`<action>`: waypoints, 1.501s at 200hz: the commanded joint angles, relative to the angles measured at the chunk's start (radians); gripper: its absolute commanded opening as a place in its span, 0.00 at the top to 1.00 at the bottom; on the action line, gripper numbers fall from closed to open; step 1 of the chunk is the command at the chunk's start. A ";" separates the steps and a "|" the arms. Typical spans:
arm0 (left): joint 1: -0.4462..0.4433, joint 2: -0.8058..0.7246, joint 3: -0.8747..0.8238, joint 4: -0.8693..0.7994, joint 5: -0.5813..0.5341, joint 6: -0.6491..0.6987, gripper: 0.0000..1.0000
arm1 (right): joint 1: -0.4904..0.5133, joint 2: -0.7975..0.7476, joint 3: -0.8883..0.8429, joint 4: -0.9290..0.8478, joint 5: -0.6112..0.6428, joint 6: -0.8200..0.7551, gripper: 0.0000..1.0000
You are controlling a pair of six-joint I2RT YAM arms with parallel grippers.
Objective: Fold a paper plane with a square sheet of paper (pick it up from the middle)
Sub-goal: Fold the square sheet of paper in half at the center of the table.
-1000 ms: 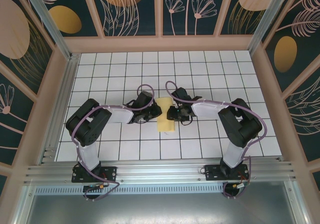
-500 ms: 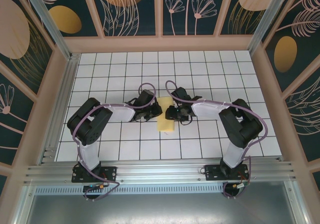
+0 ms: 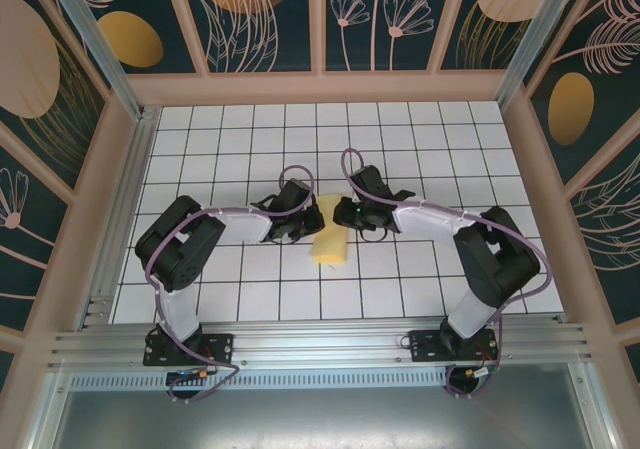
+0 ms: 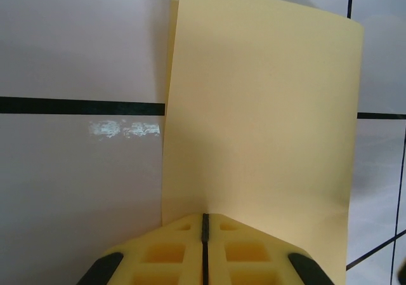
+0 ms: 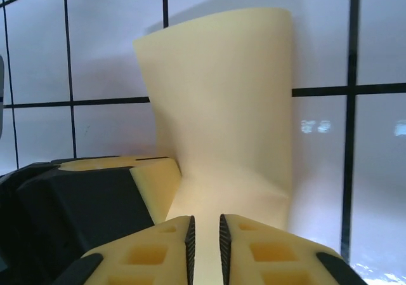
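White gridded table with pink wooden frame rails on three sides. Free tiles far, left and right of the arms. Pale yellow folded sheet of paper lies mid-table, a narrow rectangle with its long axis near-to-far. Left gripper fully closed, pressing down on the paper. Right gripper nearly closed, with the paper bowed below it.

No writing, label, brand or number is legible on the pale yellow folded paper sheet or the white grid-tiled table.
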 commanded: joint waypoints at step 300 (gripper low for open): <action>0.000 0.079 -0.055 -0.092 -0.082 -0.010 0.92 | 0.003 -0.016 -0.297 0.175 -0.376 -0.031 0.83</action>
